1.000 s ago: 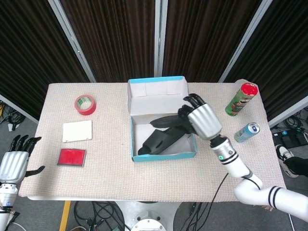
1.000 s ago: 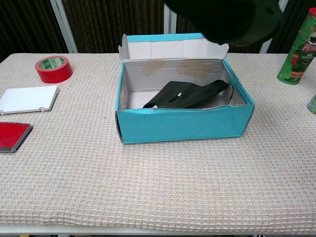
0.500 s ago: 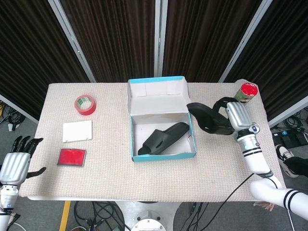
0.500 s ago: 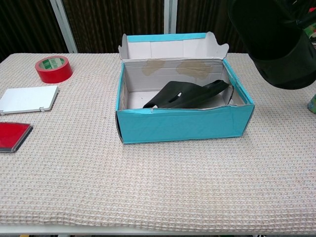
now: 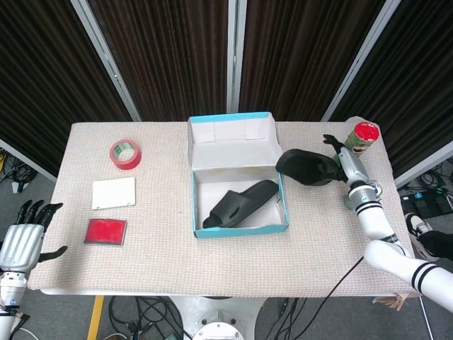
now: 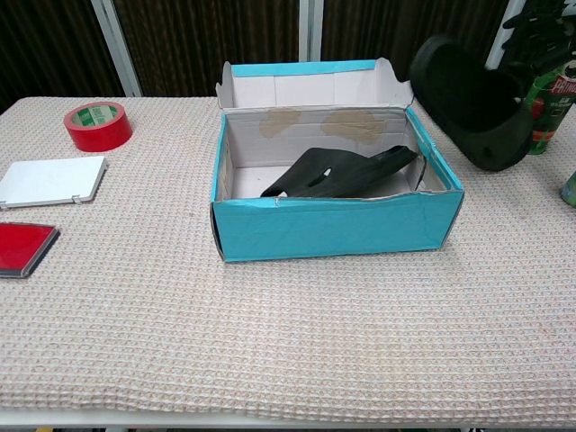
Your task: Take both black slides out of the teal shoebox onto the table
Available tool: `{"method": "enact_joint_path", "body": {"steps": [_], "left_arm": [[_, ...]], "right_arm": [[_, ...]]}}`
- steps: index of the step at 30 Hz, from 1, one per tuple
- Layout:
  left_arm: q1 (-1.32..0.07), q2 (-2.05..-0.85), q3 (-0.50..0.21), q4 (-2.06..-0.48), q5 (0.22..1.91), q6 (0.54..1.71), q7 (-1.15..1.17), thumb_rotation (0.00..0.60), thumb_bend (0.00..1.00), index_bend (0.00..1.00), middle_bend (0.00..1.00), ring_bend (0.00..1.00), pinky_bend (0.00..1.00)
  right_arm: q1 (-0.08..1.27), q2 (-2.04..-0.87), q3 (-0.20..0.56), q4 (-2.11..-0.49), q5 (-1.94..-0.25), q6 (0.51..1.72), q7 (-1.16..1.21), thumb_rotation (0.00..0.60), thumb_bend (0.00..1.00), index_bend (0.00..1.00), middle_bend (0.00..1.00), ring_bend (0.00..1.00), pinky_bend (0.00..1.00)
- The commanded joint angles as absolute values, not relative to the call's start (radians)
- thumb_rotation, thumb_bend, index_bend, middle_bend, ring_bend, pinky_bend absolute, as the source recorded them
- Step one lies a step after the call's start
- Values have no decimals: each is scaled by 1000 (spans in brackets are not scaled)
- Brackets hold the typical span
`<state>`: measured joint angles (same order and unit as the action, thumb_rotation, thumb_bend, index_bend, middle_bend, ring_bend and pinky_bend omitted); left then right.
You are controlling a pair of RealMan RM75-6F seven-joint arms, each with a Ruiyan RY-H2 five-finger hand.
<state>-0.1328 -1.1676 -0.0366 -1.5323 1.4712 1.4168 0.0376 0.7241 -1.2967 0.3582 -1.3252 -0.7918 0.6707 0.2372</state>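
The teal shoebox (image 5: 239,229) (image 6: 333,230) stands open in the middle of the table. One black slide (image 5: 241,204) (image 6: 346,171) lies slantwise inside it. My right hand (image 5: 347,166) (image 6: 543,34) holds the other black slide (image 5: 306,168) (image 6: 468,103) outside the box, just past its right wall. That slide is tilted, its low end close to the tablecloth; contact with the cloth cannot be told. My left hand (image 5: 21,241) hangs off the table's front left corner, fingers apart and holding nothing; only the head view shows it.
A green chip can (image 5: 356,145) (image 6: 545,106) stands right behind the held slide, and a drink can's edge (image 6: 570,189) shows at the far right. On the left lie a red tape roll (image 5: 125,154), a white pad (image 5: 114,193) and a red pad (image 5: 105,231).
My right hand lifted one slide out of the box, carried it right over the box wall, and lowered it toward the table beside the chip can. The left hand barely moved.
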Motion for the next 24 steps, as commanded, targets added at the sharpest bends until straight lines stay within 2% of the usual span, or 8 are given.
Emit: {"method": "enact_joint_path", "body": {"steps": [1, 7, 16, 21, 24], "left_arm": [[-134, -1168, -38, -1533, 1470, 1416, 38, 600, 64, 135, 166, 77, 48], [-146, -1160, -44, -1528, 1479, 1411, 40, 600, 63, 135, 166, 77, 48], [-281, -1093, -104, -1577, 1611, 1377, -24, 600, 63, 135, 166, 77, 75], [-460, -1081, -161, -1643, 1707, 1253, -73, 600, 63, 136, 169, 78, 115], [-576, -1118, -199, -1670, 1720, 1152, -84, 600, 63, 153, 190, 118, 157]], "right_arm": [[727, -1298, 361, -1334, -811, 715, 224, 600, 331, 0, 0, 0, 0], [697, -1277, 368, -1395, -913, 826, 215, 600, 230, 0, 0, 0, 0], [608, -1157, 327, -1568, -1135, 996, 199, 600, 203, 0, 0, 0, 0], [552, -1104, 321, -1633, -1192, 1090, 202, 600, 202, 0, 0, 0, 0], [532, -1079, 318, -1648, -1207, 1114, 208, 600, 203, 0, 0, 0, 0]]}}
